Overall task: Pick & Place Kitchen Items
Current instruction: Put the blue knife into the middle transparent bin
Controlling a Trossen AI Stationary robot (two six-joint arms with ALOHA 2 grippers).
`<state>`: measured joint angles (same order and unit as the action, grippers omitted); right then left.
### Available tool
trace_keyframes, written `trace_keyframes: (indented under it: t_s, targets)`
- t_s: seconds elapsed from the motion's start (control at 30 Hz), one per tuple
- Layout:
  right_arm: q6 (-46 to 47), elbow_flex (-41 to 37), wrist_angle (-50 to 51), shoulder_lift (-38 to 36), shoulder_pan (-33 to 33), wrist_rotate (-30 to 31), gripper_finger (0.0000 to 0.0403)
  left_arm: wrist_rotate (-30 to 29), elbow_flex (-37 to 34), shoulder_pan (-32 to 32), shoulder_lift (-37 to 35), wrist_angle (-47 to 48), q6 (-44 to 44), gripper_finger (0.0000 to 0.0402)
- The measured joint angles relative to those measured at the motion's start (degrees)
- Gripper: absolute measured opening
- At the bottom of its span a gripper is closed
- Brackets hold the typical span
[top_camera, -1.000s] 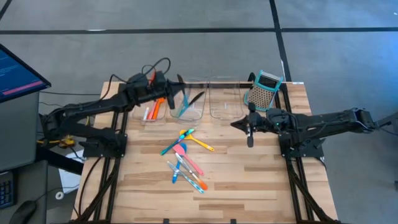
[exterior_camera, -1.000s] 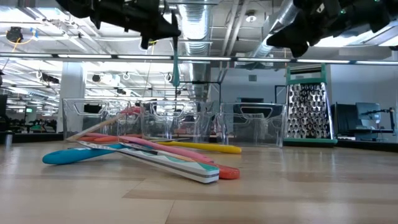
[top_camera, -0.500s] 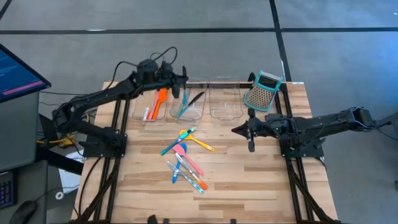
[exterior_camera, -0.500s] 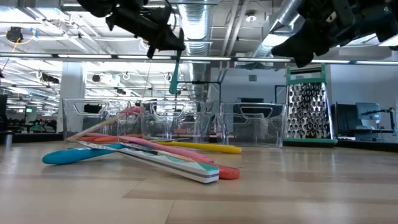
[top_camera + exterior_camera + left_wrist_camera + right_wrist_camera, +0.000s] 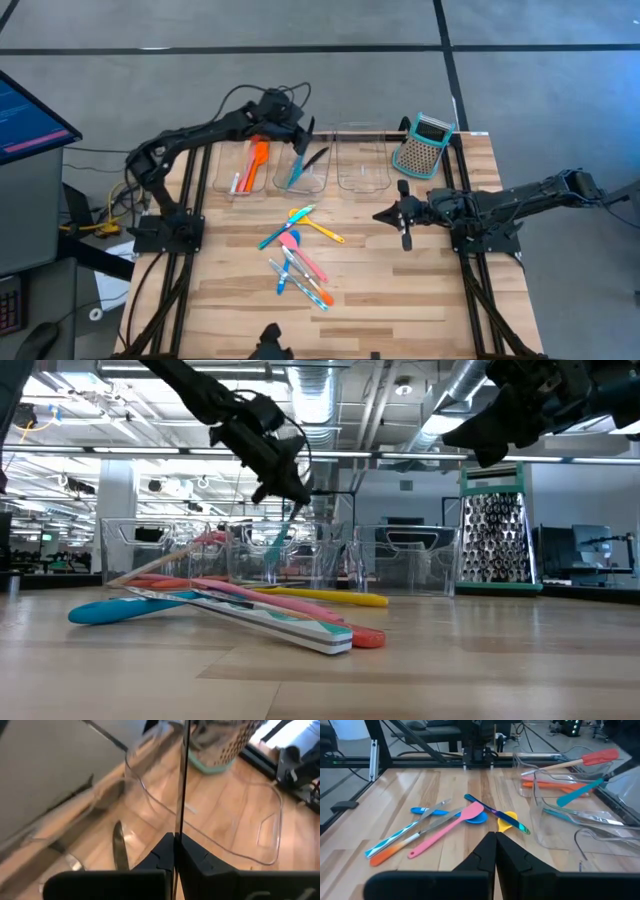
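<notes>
Teal-handled knife (image 5: 297, 170) over middle bin (image 5: 303, 183), gripped by left hand (image 5: 300, 143).
Three clear bins in a row; orange spatula (image 5: 257, 163) in the first. Loose utensil pile (image 5: 298, 256) mid-counter (image 5: 390, 285). One grater (image 5: 421, 145). Right hand (image 5: 403, 216) closed, empty, beside the pile.

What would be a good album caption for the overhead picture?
Left gripper lowers a teal utensil into the middle clear bin while the shut right gripper waits beside the scattered utensils.
</notes>
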<state>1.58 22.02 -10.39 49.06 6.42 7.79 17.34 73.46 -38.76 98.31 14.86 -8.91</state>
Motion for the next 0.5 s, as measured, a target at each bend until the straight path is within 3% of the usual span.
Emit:
trace_keyframes:
  t_s: [0.5]
  targets:
    - [0.0,0.0,0.0,0.0,0.0,1.3,0.0001,0.5,4.7,-0.1,10.8,7.2,1.1,0.0001]
